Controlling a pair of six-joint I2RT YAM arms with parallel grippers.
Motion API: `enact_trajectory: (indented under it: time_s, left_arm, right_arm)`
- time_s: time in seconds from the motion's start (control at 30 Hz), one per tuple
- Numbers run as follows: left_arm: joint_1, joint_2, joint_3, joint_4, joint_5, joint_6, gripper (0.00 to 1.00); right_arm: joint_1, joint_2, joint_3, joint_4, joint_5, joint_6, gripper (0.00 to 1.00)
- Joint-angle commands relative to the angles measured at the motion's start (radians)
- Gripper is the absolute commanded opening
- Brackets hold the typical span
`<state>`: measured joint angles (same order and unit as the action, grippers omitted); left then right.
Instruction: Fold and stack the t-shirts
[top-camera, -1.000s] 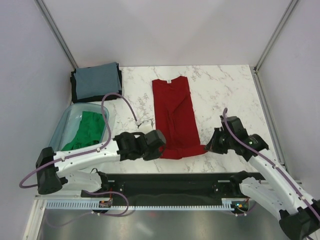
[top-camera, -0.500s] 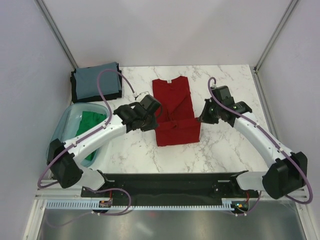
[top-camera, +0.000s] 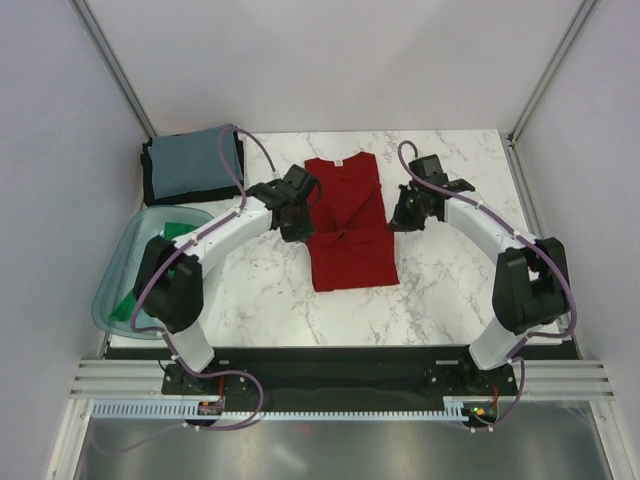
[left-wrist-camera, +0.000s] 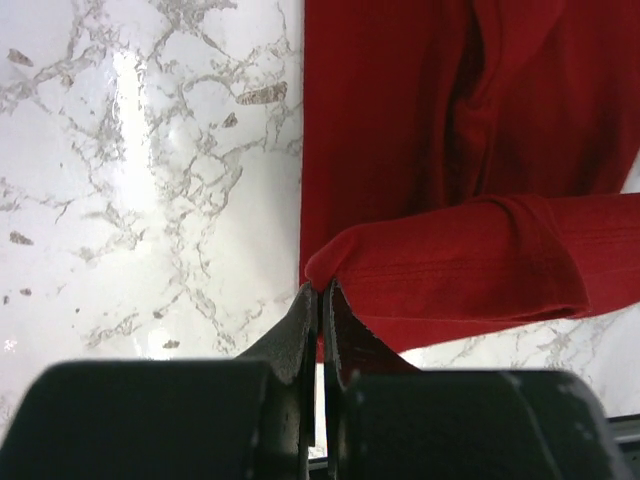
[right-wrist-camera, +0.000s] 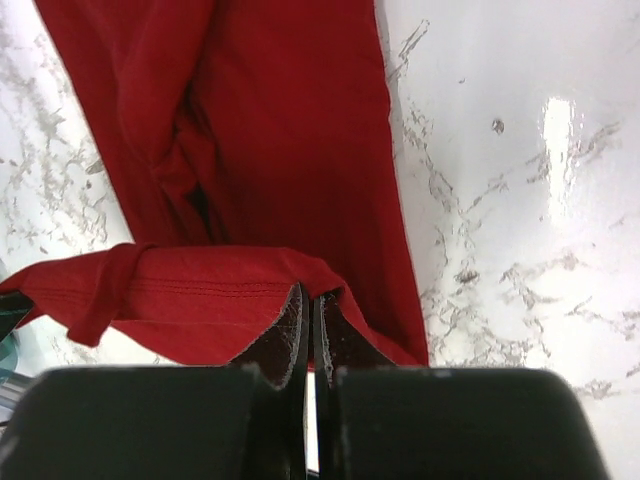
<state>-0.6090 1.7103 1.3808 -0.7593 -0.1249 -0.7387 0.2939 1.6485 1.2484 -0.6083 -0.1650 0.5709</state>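
Observation:
The dark red t-shirt (top-camera: 345, 225) lies mid-table, its near hem folded up over its middle. A small white neck label (top-camera: 339, 161) shows at its far end. My left gripper (top-camera: 300, 226) is shut on the hem's left corner (left-wrist-camera: 345, 262). My right gripper (top-camera: 398, 222) is shut on the hem's right corner (right-wrist-camera: 310, 275). Both hold the hem a little above the shirt's body. A grey-blue folded shirt (top-camera: 190, 160) lies on a dark folded one (top-camera: 150, 185) at the far left. A bright green shirt (top-camera: 172, 232) sits in the teal basin (top-camera: 112, 305).
Marble tabletop (top-camera: 450, 270) with bare surface on both sides of the red shirt. Grey walls and metal corner posts (top-camera: 115, 65) enclose the far side. A black rail (top-camera: 330, 365) runs along the near edge.
Both grippers carried the red shirt's near hem from the front edge up toward the far side, folding the lower part over the middle. The shirt now looks shorter.

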Motion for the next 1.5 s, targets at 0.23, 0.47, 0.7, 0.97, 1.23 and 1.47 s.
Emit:
enact_trajectory:
  time_s: [0.23, 0.47, 0.7, 0.97, 1.23, 1.47]
  left_arm:
    - [0.087, 0.23, 0.185, 0.049, 0.1, 0.14, 0.04]
    - [0.198, 0.382, 0.369, 0.014, 0.269, 0.173, 0.34]
    - [0.235, 0.384, 0.648, -0.192, 0.265, 0.153, 0.38]
    - [0.16, 0.094, 0.195, -0.004, 0.261, 0.125, 0.39]
    - [0.035, -0.129, -0.253, 0.251, 0.274, 0.006, 0.56]
    - [-0.015, -0.184, -0.485, 0.455, 0.269, -0.105, 0.63]
  right_arm:
    - [-0.045, 0.218, 0.166, 0.071, -0.013, -0.014, 0.0]
    - [-0.087, 0.388, 0.35, 0.055, -0.065, 0.03, 0.48]
    - [-0.088, 0.4, 0.68, -0.088, -0.107, 0.05, 0.68]
    - [-0.09, 0.033, 0.131, 0.042, -0.108, -0.029, 0.79]
    - [-0.091, -0.156, -0.3, 0.162, -0.148, -0.054, 0.88]
    - [-0.091, -0.15, -0.454, 0.263, -0.202, -0.055, 0.84]
